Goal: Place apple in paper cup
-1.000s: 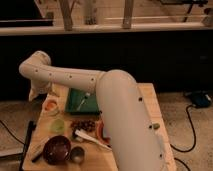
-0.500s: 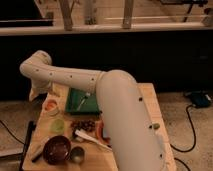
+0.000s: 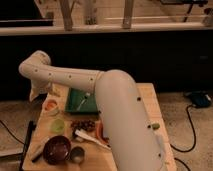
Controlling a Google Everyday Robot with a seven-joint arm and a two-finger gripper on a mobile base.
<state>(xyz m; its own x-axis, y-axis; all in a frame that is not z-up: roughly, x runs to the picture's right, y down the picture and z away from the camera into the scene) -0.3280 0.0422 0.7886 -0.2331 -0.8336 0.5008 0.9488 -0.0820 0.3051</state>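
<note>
The short white paper cup (image 3: 50,107) stands at the far left of the wooden table (image 3: 150,107). An orange-red round shape, the apple (image 3: 50,104), shows at the cup's mouth; I cannot tell whether it rests inside or is held just above. My pale arm reaches from the lower right across to the left, and its wrist bends down, so the gripper (image 3: 42,94) hangs just above and left of the cup.
A green tray (image 3: 80,100) lies to the right of the cup. In front are a pale green cup (image 3: 57,125), dark brown clustered food (image 3: 84,124), a brown bowl (image 3: 56,149), a small metal cup (image 3: 77,154) and a white utensil (image 3: 92,139). The table's left edge is close.
</note>
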